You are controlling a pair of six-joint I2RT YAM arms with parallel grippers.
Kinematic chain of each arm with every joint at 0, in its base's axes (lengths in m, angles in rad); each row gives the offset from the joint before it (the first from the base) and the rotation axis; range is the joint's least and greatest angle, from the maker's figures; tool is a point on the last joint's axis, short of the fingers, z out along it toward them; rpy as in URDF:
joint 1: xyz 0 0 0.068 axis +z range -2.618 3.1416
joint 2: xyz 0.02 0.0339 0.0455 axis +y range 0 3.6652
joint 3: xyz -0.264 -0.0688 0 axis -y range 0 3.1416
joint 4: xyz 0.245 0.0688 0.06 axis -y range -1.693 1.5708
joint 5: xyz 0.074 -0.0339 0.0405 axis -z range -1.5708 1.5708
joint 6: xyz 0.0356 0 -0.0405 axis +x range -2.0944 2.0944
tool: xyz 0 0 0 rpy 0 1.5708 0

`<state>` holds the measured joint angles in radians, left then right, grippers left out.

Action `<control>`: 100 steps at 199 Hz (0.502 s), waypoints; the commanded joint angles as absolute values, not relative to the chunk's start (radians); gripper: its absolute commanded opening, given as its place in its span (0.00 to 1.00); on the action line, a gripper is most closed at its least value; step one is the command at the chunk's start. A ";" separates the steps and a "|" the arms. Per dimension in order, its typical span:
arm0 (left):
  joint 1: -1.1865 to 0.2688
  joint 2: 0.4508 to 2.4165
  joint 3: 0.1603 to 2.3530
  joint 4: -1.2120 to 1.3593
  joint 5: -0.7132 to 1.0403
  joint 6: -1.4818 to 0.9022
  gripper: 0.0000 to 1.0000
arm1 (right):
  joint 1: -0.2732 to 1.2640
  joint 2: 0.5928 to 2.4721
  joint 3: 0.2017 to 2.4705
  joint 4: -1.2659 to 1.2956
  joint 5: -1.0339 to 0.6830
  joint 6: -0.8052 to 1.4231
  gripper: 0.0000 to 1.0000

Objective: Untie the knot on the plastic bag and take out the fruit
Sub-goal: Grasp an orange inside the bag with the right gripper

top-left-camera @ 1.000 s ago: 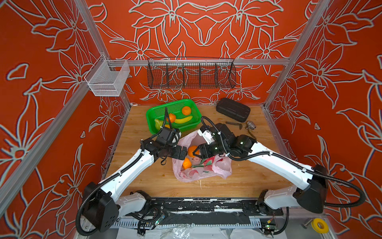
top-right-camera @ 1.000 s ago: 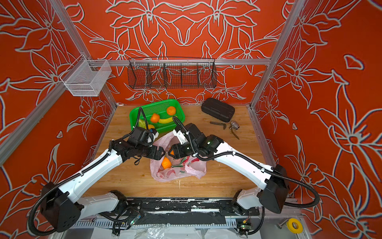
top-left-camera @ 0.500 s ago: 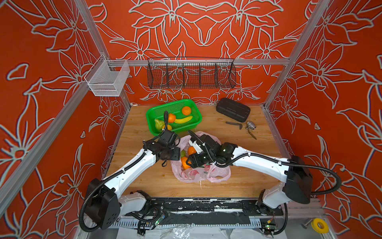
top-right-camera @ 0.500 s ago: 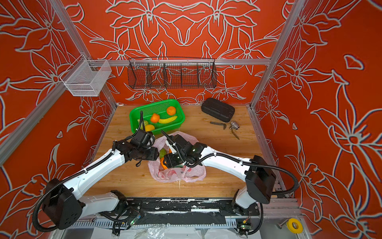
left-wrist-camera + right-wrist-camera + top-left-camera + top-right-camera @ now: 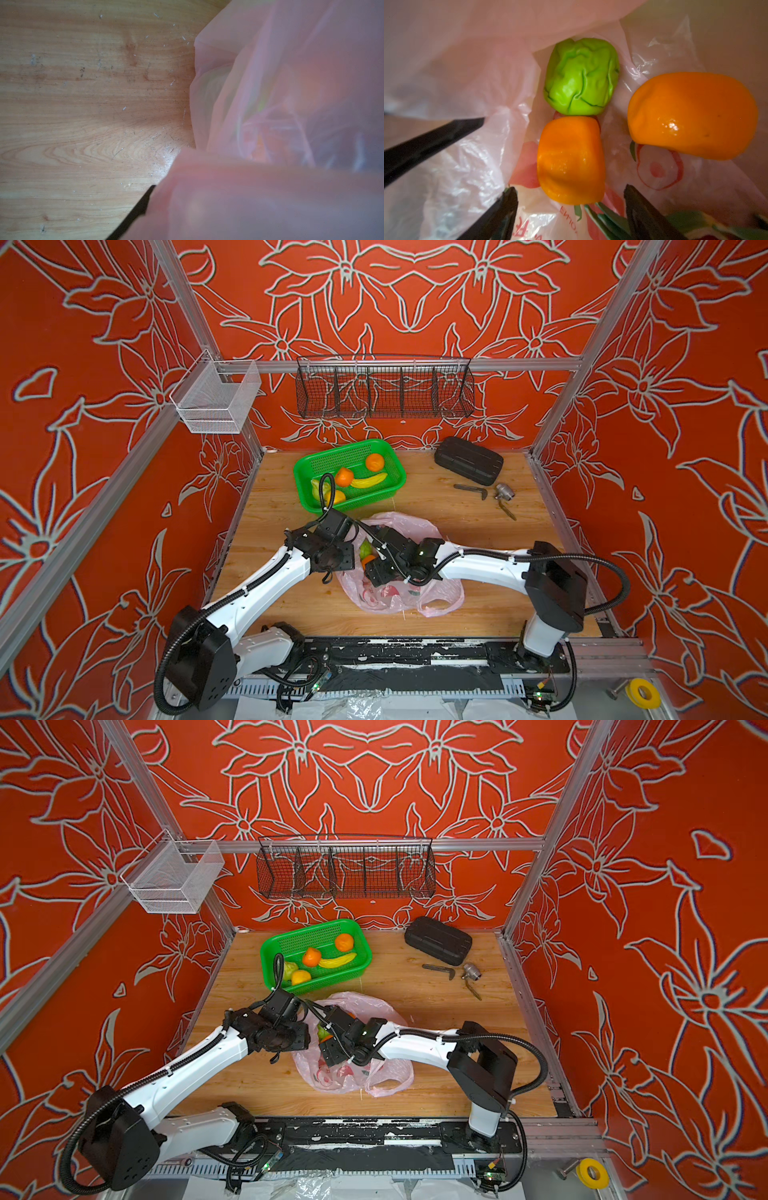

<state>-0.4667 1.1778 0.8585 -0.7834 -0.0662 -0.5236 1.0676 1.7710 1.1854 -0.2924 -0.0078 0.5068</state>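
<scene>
three toy fruits fill the right wrist view, lying on crinkled film inside a thin pink plastic bag (image 5: 467,176): a knobbly green fruit (image 5: 581,76) at upper centre, a squarish orange fruit (image 5: 571,160) touching it just below, and a larger orange (image 5: 691,116) at the right, apart from both. the right pincer (image 5: 570,192) is spread, its two black tips at the lower edge either side of the squarish orange fruit, not touching it. in both top views the bag sits at lower centre of the wooden tabletop (image 5: 457,522), just below a green basket (image 5: 305,481) holding oranges (image 5: 375,461) and a banana (image 5: 369,480). no knot shows; the mouth gapes, so untying looks done and taking fruit out is the step in hand. the left pincer (image 5: 347,549) is at the bag's left rim; pink film drapes over it in the left wrist view, so i cannot tell whether it pinches the film. to do this well, the right pincer should advance until the squarish orange fruit sits fully between the tips, close on its widest part without catching loose film, then lift straight out through the mouth. the smooth fruit could slip, and snagged film would drag the bag along.
</scene>
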 commanded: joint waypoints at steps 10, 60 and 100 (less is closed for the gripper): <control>-0.472 1.154 0.849 -0.817 -0.102 -0.548 0.58 | 1.072 1.830 1.225 -0.233 -0.012 0.501 0.82; -0.472 1.131 0.833 -0.818 -0.104 -0.554 0.57 | 1.072 1.892 1.280 -0.282 -0.005 0.499 0.64; -0.471 1.131 0.832 -0.815 -0.101 -0.552 0.57 | 1.072 1.834 1.261 -0.290 -0.005 0.500 0.53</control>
<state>-0.4667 1.1435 0.8368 -0.7963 -0.0879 -0.5404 1.0672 1.8786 1.2503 -0.2584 -0.0082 0.5011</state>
